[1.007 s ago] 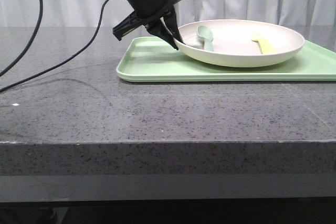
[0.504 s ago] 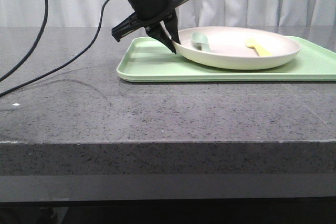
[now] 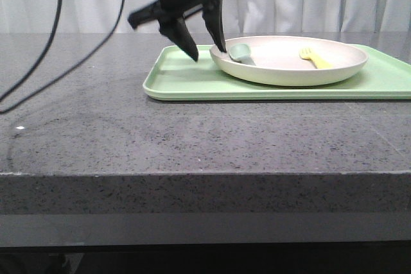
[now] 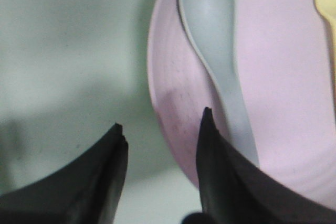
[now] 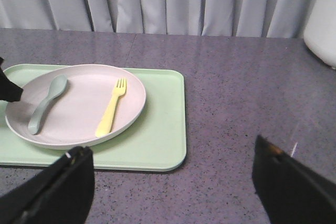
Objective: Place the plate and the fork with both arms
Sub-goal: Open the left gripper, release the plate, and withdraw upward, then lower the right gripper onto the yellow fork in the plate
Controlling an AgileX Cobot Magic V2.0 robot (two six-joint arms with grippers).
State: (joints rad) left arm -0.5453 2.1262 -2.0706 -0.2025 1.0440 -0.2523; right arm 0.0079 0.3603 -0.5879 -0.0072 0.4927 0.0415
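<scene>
your left gripper fingers are spread, straddling the plate rim beside the spoon; the right gripper gapes empty. clamp carelessly and the fork, lying on the plate, may slide.

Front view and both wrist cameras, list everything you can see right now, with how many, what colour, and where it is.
plate: one, cream, on the tray.
spoon: one, grey-green, lying in the plate, on the side nearer the left gripper.
fork: one, pale yellow, lying in the plate, beside the spoon and apart from it.
tray: one, light green, rectangular, on the table.
table: one, dark speckled grey.
curtain: white, behind the table.
white container: one, only partly in view at the table's far edge.
cable: black, hanging at the left.
left gripper: one, black, open, one finger at the plate's rim.
right gripper: one, black, open, away from the tray.
</scene>
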